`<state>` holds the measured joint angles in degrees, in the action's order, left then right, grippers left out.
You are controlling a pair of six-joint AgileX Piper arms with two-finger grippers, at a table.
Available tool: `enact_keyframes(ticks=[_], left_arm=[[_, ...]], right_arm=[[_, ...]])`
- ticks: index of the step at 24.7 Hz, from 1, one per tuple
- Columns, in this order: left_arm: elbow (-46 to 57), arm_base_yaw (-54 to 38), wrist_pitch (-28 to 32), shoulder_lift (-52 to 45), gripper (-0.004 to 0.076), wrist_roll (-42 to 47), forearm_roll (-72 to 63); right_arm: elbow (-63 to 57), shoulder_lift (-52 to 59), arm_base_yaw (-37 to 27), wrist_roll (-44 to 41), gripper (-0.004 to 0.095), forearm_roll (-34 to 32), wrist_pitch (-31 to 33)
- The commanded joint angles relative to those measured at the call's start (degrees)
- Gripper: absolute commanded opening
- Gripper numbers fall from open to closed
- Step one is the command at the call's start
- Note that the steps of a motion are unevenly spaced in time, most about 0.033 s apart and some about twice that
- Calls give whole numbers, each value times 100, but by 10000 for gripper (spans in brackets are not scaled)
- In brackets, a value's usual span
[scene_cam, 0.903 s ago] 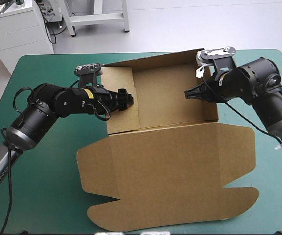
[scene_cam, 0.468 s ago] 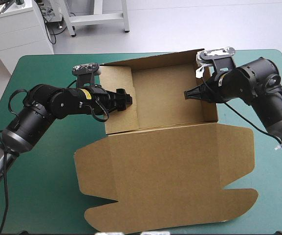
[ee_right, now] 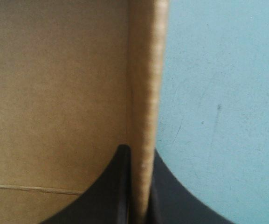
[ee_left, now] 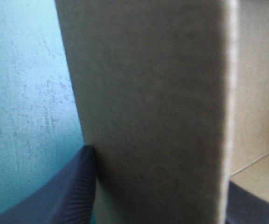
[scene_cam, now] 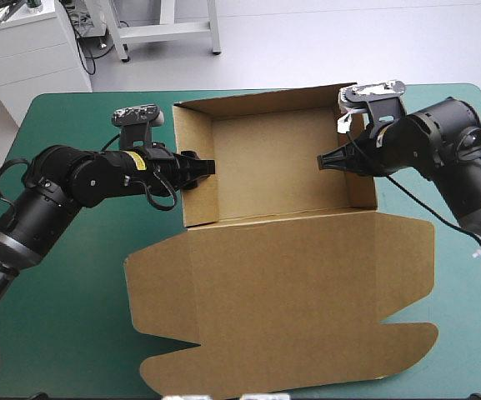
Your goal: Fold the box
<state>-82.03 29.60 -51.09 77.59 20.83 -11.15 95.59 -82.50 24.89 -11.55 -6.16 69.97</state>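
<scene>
Brown board, cut and creased into a shallow box, is above the middle of the table with the teal-green cover. Its far half stands as an open tray. The far wall and both side walls are raised around the floor. The near half is the wide lid, which slopes down from the tray toward the cover with its rounded flaps reaching toward the table's near edge.

The left gripper, a pair of broad black curved fingers, comes in from the left and sits over the top of the tray's left wall, about midway along it. In the left wrist view its fingers stand wide apart at either side of that wall. One is on the outside above the teal-green cover and the other on the inside above the tray's floor. The jaws are spread and straddle the board rather than pinching it. The outer finger touches the wall's face.

The right gripper, of the same black finned make, reaches in from the right with its tip pointing into the tray at the right wall. In the right wrist view its two fingers are drawn almost together. The thin top edge of the wall rises between them, so they are clamped on the board. The tray's inside lies to one side and the bare cover to the other.

The two grippers face each other across the open tray, well apart.
</scene>
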Motion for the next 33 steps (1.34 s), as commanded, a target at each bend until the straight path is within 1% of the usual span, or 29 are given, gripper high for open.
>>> enact_keyframes(ticks=[1,3,5,11,18,24,25,27,28,29,31,33], left_arm=[[-230,35,425,-242,117,-146,-257],[-230,35,389,-242,-34,-324,-257],[-230,35,345,-242,-26,-487,-280],[-230,35,325,-242,-32,-501,-105],[-230,35,562,-242,-32,-426,-116],[-230,35,449,-211,-32,-426,-39],[-253,35,331,-162,-33,-405,31],[-353,24,-174,142,-32,-164,313],[-430,24,-590,396,-32,-47,411],[-521,24,-925,684,-32,94,580],[-598,24,-1052,984,-32,277,723],[-704,24,-975,1349,-32,359,810]], right_arm=[[185,212,8,25,-22,25,-235],[185,212,8,25,-22,25,-225],[185,212,8,25,-22,25,-197],[185,202,8,25,-22,35,-157],[185,192,8,12,-22,43,-157],[185,25,-3,-20,-22,21,22],[185,-29,-16,15,-22,-2,108],[185,-169,-126,44,-22,146,153],[185,-270,-191,70,-22,229,153],[185,-392,-279,137,-22,154,153],[138,-542,-440,205,-22,116,153],[-179,-751,-668,311,-22,156,153]])
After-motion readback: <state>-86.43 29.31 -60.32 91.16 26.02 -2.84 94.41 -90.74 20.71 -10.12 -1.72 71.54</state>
